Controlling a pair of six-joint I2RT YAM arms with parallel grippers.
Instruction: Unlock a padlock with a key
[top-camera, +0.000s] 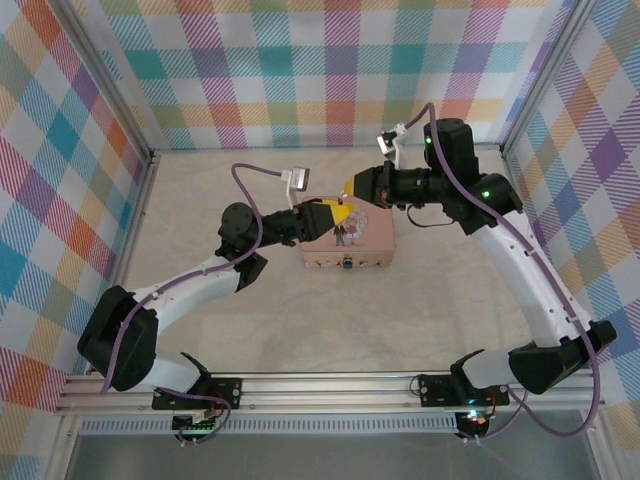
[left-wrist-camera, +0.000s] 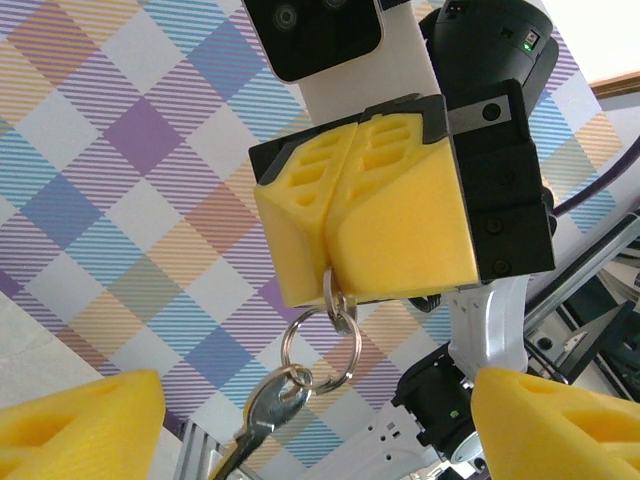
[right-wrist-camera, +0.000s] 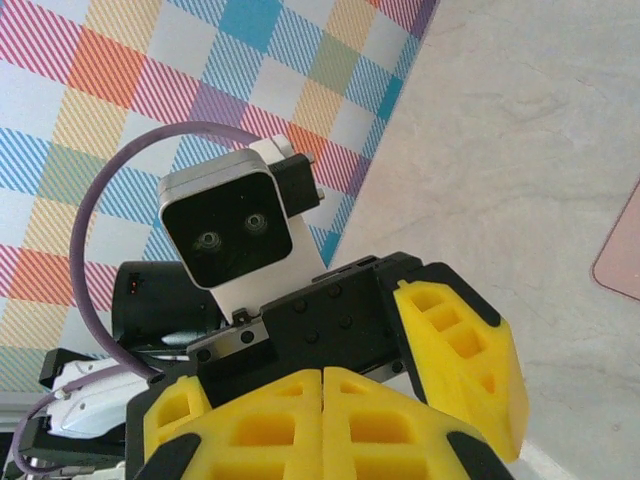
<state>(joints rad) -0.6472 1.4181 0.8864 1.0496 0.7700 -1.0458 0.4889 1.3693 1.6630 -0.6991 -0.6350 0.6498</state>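
Key ring (left-wrist-camera: 338, 308) pinched in right claw (left-wrist-camera: 335, 255), key (left-wrist-camera: 265, 410) dangling below

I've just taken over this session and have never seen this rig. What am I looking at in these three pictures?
Two robot arms stand at the near edge of a table, each ending in a yellow two-fingered claw. The overhead picture looks down from behind them: the left arm and the right arm meet near the far edge of a pink tin on the table. The other two pictures come from cameras on the wrists. The left wrist camera faces the right claw, which is shut on a key ring with a key hanging from it. The left claw is open, with its fingers in the bottom corners. The right wrist camera shows its own shut fingers at the bottom.
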